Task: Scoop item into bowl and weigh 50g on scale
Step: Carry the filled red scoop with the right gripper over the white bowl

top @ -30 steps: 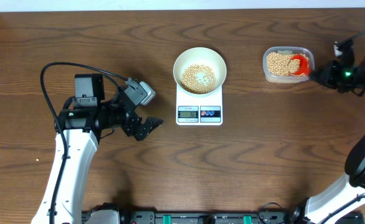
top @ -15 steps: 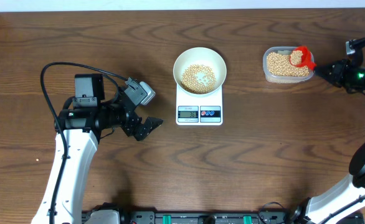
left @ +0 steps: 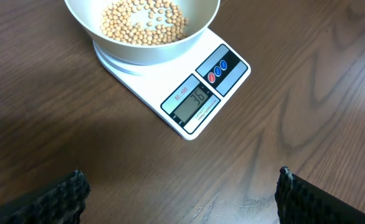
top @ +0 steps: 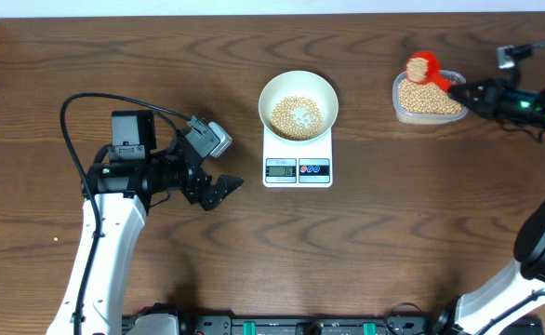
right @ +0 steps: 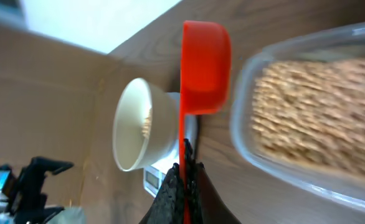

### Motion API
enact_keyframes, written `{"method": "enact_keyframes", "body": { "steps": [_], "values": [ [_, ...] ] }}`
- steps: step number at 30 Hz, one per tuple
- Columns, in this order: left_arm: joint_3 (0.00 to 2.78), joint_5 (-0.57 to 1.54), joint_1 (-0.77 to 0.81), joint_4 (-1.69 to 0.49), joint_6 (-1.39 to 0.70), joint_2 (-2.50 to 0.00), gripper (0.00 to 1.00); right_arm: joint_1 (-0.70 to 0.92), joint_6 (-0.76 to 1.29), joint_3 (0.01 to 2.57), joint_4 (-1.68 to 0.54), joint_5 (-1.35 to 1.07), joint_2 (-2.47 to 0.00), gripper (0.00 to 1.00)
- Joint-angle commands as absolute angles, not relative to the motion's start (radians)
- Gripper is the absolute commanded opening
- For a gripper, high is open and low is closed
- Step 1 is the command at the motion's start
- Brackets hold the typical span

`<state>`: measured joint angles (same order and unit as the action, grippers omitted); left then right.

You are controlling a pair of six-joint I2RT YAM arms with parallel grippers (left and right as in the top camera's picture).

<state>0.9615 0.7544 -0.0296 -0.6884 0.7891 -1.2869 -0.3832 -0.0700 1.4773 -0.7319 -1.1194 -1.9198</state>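
From overhead: at mid-table toward the far edge, the bowl point(top: 298, 75) seated on the scale point(top: 298, 169), with a thin layer of beans point(top: 296, 116) inside. Toward the far right corner, the clear tub point(top: 428, 118) with the bulk of the stock. Above its left end, the red scoop point(top: 422, 67), loaded and open side up, pinched by the handle in the right gripper point(top: 468, 91). Nearer the left edge, the left gripper point(top: 224, 189), parked off the scale, touching nothing.

From the left wrist: fingers point(left: 70, 193) spread wide, nothing between. Shows 36 on the scale's display, so short of the 50 called for, probably by one more modest scoop.

From the right wrist: jaws closed tight on the thin scoop handle, cup out ahead beside the tub rim, bowl beyond.

On handling: light, hard, round, dry grains, likely to roll and bounce off any tilted surface. Best carried level and slowly, tipped low over the bowl's centre, shaken out a few at a time near the target. Stiff plastic scoop, so a firm grip at the handle's end to stop twisting. Best left untouched: bowl and scale, to avoid skewing the reading.
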Motion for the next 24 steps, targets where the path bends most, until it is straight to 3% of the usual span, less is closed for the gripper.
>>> {"method": "enact_keyframes", "body": {
  "steps": [1,11,24],
  "values": [
    [0.960,0.770,-0.027,-0.691,0.789,-1.285,0.98,-0.331,-0.009,1.493,-0.686,-1.224,-1.926,0.01],
    [0.960,0.770,-0.027,-0.691,0.789,-1.285,0.98,-0.194,0.157,1.493,-0.504,-1.268,-1.926,0.01],
    [0.960,0.770,-0.027,-0.691,0.789,-1.285,0.98,-0.018,0.140,1.493,-0.486,-1.192,-1.926,0.01]
  ]
}}
